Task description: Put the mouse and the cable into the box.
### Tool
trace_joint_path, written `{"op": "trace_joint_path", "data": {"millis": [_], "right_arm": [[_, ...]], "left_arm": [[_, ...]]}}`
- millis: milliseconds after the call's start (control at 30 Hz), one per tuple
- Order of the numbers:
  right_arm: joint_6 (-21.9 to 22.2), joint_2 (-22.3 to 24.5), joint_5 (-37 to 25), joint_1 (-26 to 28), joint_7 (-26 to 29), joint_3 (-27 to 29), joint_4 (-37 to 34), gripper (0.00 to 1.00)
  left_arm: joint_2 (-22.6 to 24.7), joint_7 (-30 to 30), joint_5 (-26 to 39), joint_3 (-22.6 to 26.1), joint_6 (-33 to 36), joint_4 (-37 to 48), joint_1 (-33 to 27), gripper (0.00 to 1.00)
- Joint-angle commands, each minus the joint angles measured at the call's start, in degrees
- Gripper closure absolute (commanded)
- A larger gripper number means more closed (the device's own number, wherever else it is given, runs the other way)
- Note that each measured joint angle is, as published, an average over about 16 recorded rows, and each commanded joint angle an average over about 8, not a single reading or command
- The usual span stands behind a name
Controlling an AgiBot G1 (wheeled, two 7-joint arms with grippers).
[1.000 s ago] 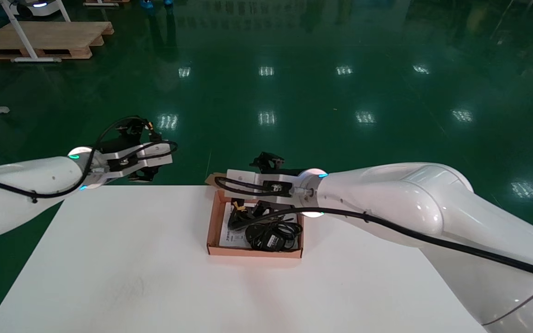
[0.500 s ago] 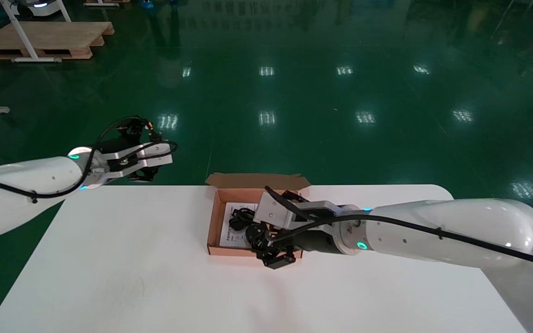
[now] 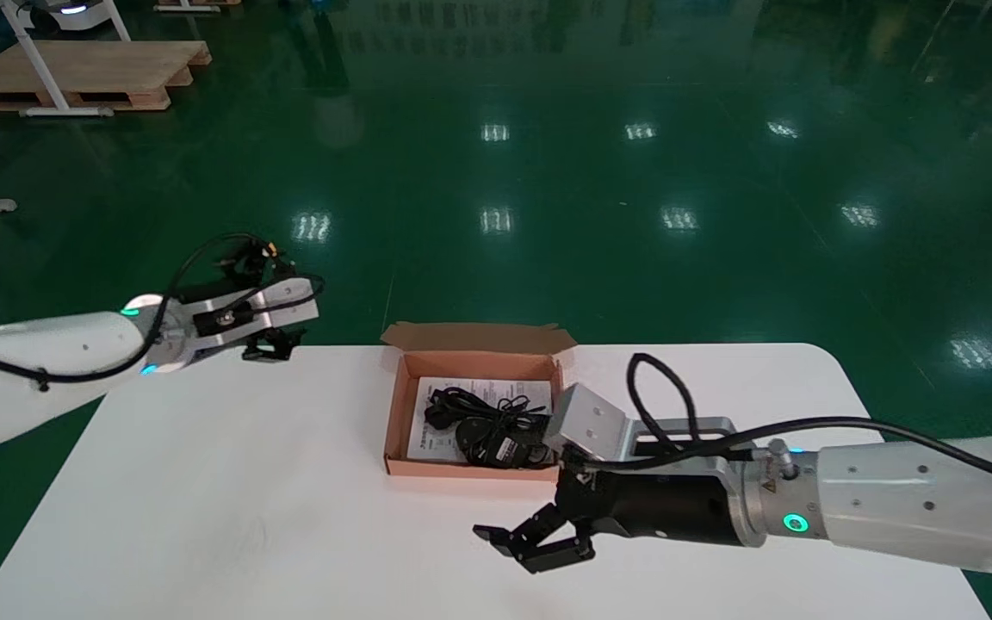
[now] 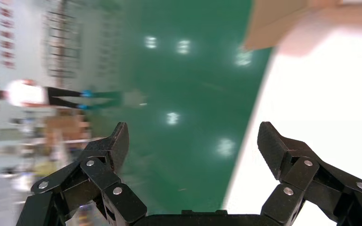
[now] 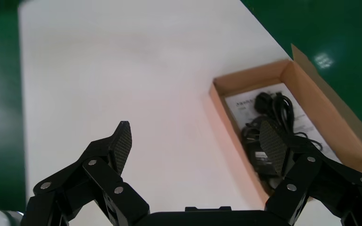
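- Mouse [image 3: 503, 448] and cable [image 3: 472, 403] both lie inside the cardboard box [image 3: 396, 413], a dark tangle resting on a printed leaflet [image 3: 425, 441] that covers the box floor.
- The cable's loops fill the far part of the box, and the mouse sits nearer the front wall. I cannot tell which way the mouse's long axis runs, since the wire is heaped over it.
- The box stands near the middle of the white table [image 3: 238, 508], its lid flap standing open at the back.
- The right gripper [image 3: 517, 547] is much the nearer one. It hangs well above the bare table, just outside the box's near right corner, so the box lies ahead of it and a little to the robot's left.
- Its jaws are spread wide with nothing between them. The right wrist view shows the right gripper [image 5: 195, 136] framing mostly bare tabletop, with part of the box [image 5: 250, 79] reaching in at the right.
- The left gripper [image 3: 268, 346] hovers at the far left edge of the table, well apart from the box. Its jaws are also wide apart and empty, as the left wrist view shows [image 4: 191, 141].
- To my eye the packing looks done. Nothing loose is left on the table for either arm to fetch.
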Motion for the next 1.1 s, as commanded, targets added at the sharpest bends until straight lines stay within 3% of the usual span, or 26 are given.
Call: {"op": "trace_joint_path", "data": {"millis": [33,867,1100], "right_arm": [[-1.4,1.4,2.7,-1.1,-0.5,1.4,0.6,0.00],[-19.4,18.8,36.2,-14.4,-7.1,18.7,8.4,0.00],[-21.4,20.7,39.9,-15.9,-7.8,20.6,9.2,0.00]], "left_arm": [[-0.8,-0.3,-2.0,-1.1,1.8,-1.1,0.9,0.00],[-12.9,-4.1,-31.8,-17.5,28.8,-17.5,13.8,0.00],[-16.3,-5.1,-40.1,-22.1,36.3,-22.1,17.5,0.00]]}}
